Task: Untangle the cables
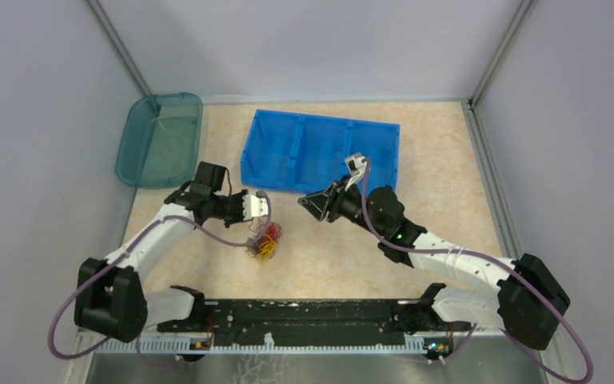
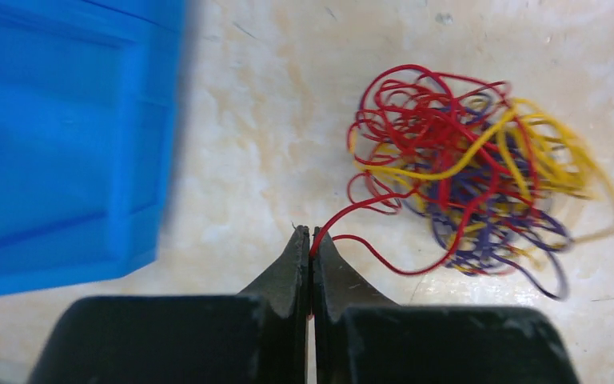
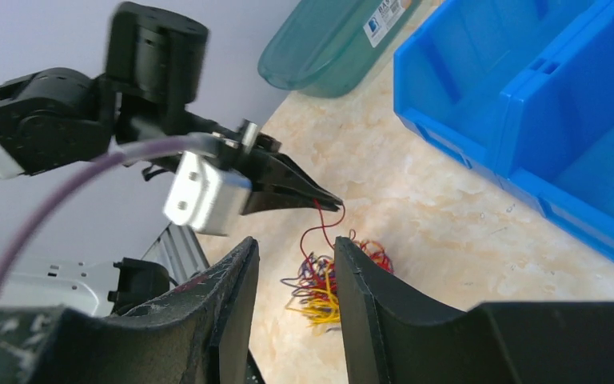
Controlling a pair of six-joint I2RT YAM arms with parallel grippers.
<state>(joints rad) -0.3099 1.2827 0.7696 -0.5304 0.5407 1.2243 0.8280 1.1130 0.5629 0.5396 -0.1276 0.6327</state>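
Red strand (image 2: 352, 210) is pinched btwn the pressed-together fingers of the left gripper (image 2: 310, 236), prob. to draw one wire clear of the cables (image 1: 265, 242). These lie bunched on the table (image 1: 448, 160) at its 6 o'clock, top view. Right gripper (image 3: 296, 248), jaws spread and holding nothing, hangs at 3 o'clock, likely placed to take the strand or pin the clump. Blue bin (image 1: 320, 148) sits at 12.

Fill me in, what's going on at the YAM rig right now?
The left gripper is shut on one red cable that runs out of the tangle of red, yellow and purple cables lying on the table, in front of the blue bin. The right gripper is open and holds nothing, pointing toward the tangle. Nothing is separated yet.
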